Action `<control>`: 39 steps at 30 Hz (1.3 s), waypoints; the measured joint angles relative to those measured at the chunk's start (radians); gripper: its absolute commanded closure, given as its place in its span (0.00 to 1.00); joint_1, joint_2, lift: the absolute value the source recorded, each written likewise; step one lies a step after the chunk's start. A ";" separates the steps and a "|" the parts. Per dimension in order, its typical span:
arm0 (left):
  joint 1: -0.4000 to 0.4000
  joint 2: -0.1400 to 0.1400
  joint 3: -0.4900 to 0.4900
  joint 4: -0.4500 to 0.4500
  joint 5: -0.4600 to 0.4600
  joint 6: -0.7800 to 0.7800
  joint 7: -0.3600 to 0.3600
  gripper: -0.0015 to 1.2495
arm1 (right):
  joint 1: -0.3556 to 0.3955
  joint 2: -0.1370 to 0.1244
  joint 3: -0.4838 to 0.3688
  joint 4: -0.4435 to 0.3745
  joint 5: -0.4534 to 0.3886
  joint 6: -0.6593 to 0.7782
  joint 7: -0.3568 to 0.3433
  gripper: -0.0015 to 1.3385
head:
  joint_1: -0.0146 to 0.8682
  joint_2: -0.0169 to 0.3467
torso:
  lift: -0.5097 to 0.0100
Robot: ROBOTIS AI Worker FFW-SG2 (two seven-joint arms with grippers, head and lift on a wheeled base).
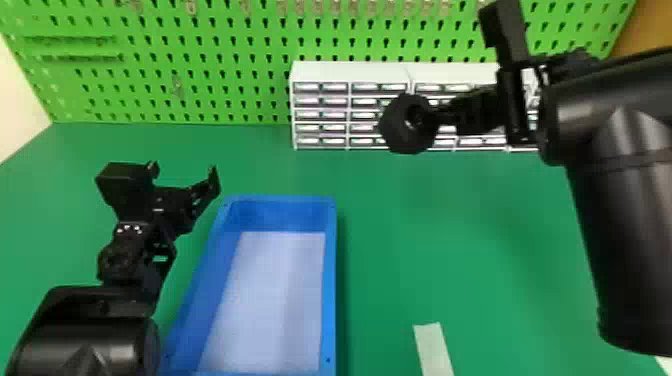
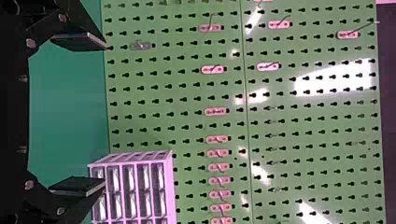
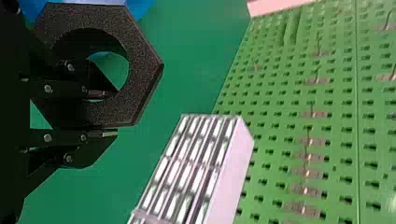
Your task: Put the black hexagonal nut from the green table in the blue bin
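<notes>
My right gripper [image 1: 440,116] is raised at the right in the head view, shut on the black hexagonal nut [image 1: 400,131], which is held up in front of the white drawer cabinet. In the right wrist view, the fingers of my right gripper [image 3: 105,112] clamp one side wall of the nut [image 3: 142,63], one finger inside its hole. The blue bin [image 1: 329,280] stands on the green table [image 1: 480,240], to the left of the nut. Left of the bin's far end is my left gripper [image 1: 197,187]; in the left wrist view, my left gripper [image 2: 93,114] is open, its fingers wide apart.
At the table's back stands the white drawer cabinet [image 1: 350,74], against the green pegboard [image 1: 200,65] with hooks. A pale strip [image 1: 434,350] lies on the table right of the bin, near the front.
</notes>
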 measured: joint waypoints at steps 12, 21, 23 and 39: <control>-0.002 0.000 0.000 -0.001 0.000 0.000 0.000 0.20 | -0.009 0.021 0.120 0.004 -0.128 -0.067 -0.082 0.80 | 0.79 0.19 | 0.79; -0.002 0.000 0.000 -0.001 -0.002 0.002 0.000 0.20 | -0.011 0.027 0.216 0.030 -0.224 -0.119 -0.171 0.80 | 0.79 0.19 | 0.79; -0.002 0.000 0.002 -0.002 -0.002 0.002 0.000 0.20 | -0.012 0.025 0.243 0.044 -0.256 -0.130 -0.190 0.80 | 0.79 0.19 | 0.79; -0.002 0.000 0.011 -0.005 -0.007 0.002 0.000 0.20 | -0.023 0.014 0.408 0.116 -0.429 -0.186 -0.296 0.80 | 0.79 0.19 | 0.79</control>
